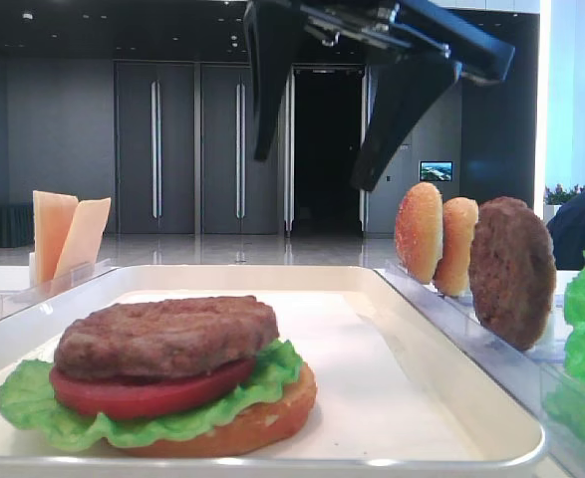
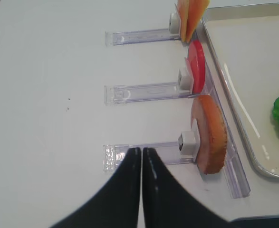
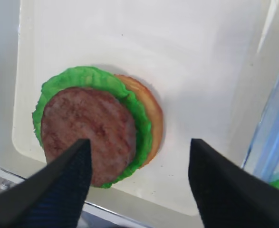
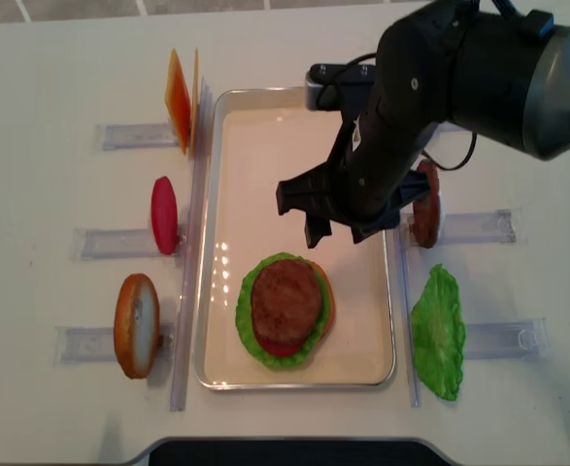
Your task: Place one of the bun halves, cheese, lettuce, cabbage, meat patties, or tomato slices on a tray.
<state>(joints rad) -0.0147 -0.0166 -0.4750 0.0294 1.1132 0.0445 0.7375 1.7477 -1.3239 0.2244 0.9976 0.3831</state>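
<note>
Right gripper [image 4: 336,231]: jaws spread wide, nothing between them; hangs above the tray, just behind the stack as the overhead view shows it. Wrist view looks straight down past both dark fingers [image 3: 63,185] onto the stack.
Left gripper [image 2: 141,156]: fingers pressed together, empty; out of the overhead view, pointing toward the clear holder racks left of the tray.
Tray [image 4: 255,126]: cream-white, rectangular, low raised rim; centre of the table.
Stack on tray: near front of tray, roughly centred side to side. From bottom up: bun half [image 1: 262,418], lettuce leaf [image 1: 33,403], tomato slice [image 1: 143,395], meat patty [image 4: 286,297] on top. Patty lies flat, shifted a little left of the bun, so a crescent of bun shows on the right in the wrist view.
Cheese [image 4: 178,97]: two slices upright in the rear left rack, just beside the tray rim.
Spare tomato slice [image 4: 164,215]: upright on edge in the middle left rack.
Spare bun half, left [image 4: 136,325]: upright on edge in the front left rack.
Second meat patty [image 1: 511,271]: upright on the right side, beside the tray.
Bun halves, right [image 1: 420,232]: two, upright, behind that patty in the low front view.
Loose lettuce [image 4: 438,332]: upright in the front right rack, outside the tray.
</note>
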